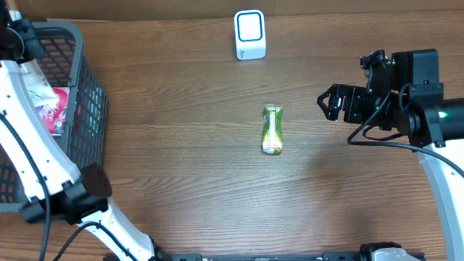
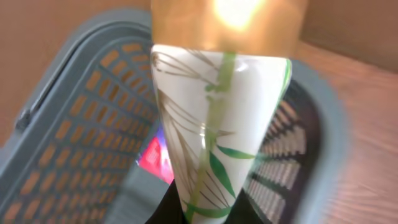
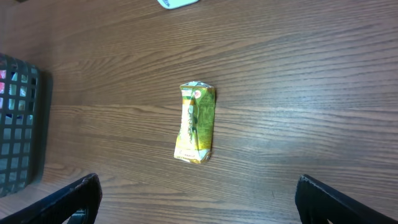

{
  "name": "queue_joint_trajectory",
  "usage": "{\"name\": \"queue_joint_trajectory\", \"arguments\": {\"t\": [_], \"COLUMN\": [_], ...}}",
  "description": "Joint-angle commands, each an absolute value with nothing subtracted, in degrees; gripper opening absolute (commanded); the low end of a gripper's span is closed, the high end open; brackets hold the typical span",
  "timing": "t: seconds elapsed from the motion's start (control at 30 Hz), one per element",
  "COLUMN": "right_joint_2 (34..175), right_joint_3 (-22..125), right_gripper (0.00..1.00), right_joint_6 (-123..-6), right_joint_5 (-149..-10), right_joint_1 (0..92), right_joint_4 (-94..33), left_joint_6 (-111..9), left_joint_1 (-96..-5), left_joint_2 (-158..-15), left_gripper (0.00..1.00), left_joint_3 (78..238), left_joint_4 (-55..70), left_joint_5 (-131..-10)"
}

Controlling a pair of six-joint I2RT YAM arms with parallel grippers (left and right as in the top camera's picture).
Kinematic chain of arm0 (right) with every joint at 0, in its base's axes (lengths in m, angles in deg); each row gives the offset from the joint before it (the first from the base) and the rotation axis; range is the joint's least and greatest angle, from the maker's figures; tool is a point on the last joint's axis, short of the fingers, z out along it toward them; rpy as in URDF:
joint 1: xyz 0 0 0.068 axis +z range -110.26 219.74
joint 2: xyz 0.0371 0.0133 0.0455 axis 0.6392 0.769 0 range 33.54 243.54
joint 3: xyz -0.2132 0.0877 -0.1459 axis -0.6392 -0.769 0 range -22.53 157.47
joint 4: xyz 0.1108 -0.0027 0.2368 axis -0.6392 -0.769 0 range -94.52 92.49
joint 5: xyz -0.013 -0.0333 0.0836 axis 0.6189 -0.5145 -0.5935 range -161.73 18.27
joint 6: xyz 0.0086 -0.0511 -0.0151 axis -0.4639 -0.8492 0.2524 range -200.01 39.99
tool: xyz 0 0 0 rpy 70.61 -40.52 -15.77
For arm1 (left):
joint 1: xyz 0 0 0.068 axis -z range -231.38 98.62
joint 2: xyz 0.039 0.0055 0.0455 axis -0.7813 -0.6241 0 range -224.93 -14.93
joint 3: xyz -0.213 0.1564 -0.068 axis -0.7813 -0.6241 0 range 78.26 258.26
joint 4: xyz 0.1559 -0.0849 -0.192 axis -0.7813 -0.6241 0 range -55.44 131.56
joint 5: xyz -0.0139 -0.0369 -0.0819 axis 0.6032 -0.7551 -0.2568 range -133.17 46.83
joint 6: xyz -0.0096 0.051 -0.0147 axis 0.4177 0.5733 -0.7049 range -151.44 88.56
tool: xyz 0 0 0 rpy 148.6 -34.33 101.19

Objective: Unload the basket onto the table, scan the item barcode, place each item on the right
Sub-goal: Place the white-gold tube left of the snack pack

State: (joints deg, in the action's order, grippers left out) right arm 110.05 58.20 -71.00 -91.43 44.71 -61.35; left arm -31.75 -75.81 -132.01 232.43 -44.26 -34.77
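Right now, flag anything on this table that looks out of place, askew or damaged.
A green-yellow packet lies flat alone in the middle of the table, slightly askew, ends look crumpled, apart from the basket and white scanner. The left tool grips a bamboo-print pack over the basket. Nothing spilled.

White bamboo-print pouch (image 2: 242, 112) over basket (image 2: 74, 130)

Brown wood-grain table (image 1: 181, 145) — a yellow-green packet (image 1: 272, 130) lies flat at centre, a white barcode scanner (image 1: 250, 35) stands at 12 o'clock, a grey mesh basket (image 1: 88, 87) sits at 9 o'clock.
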Motion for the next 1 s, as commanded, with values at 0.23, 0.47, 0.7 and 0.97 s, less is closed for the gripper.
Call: {"name": "queue_joint_trajectory", "arguments": {"t": [0.23, 0.47, 0.7, 0.97], "right_joint_2": [110.1, 110.1, 110.1, 110.1], "right_joint_3": [59.2, 59.2, 59.2, 59.2], "right_gripper": [1.0, 1.0, 1.0, 1.0], "right_joint_6": [-71.0, -71.0, -71.0, -71.0], "right_joint_5": [-92.0, -92.0, -92.0, -91.2], "right_joint_1": [44.9, 44.9, 44.9, 44.9], "right_joint_4": [-61.3, -61.3, -61.5, -62.7], "left_joint_6": [-53.3, -57.5, -62.5, -63.2], "left_joint_1": [-60.3, -45.0, -33.1, -26.1], "left_joint_2": [-127.6, -129.4, -131.0, -134.3], "left_gripper": [0.04, 0.04, 0.04, 0.04], "left_joint_3": [233.1, 218.5, 197.5, 179.9], "left_joint_4": [-54.9, -49.4, -31.3, -11.2], "left_joint_5": [-50.1, -44.9, -43.1, -43.1]}}
